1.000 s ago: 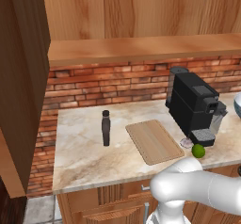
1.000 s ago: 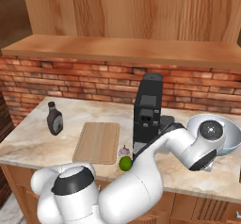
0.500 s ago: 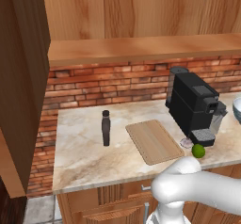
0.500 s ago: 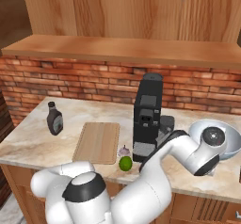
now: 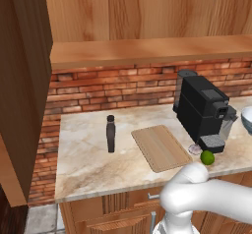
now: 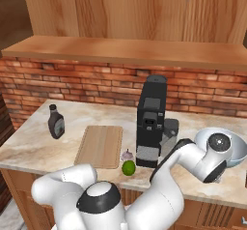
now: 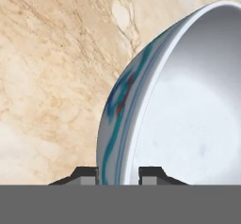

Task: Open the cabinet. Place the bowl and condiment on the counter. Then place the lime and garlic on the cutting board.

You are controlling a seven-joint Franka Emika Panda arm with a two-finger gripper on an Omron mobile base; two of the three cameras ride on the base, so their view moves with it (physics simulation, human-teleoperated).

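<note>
Hand view puts us right over the counter (image 7: 52, 77), with the gripper (image 7: 118, 173) clamped on the rim of the bowl (image 7: 188, 105) — one finger outside on the blue pattern, one inside on the pale wall. We read that pinch on the rim as the reason the bowl hangs edge-on to the camera.

From the right base view the bowl (image 6: 236, 149) sits at the counter's far right end, past the coffee machine (image 6: 152, 122), so we judge it is being set down there, clear of the cutting board (image 6: 100, 146). The condiment (image 6: 56, 122) already stands on the counter to the left. The lime (image 6: 128, 167) and garlic (image 6: 127, 155) lie beside the board — not on it yet.
</note>
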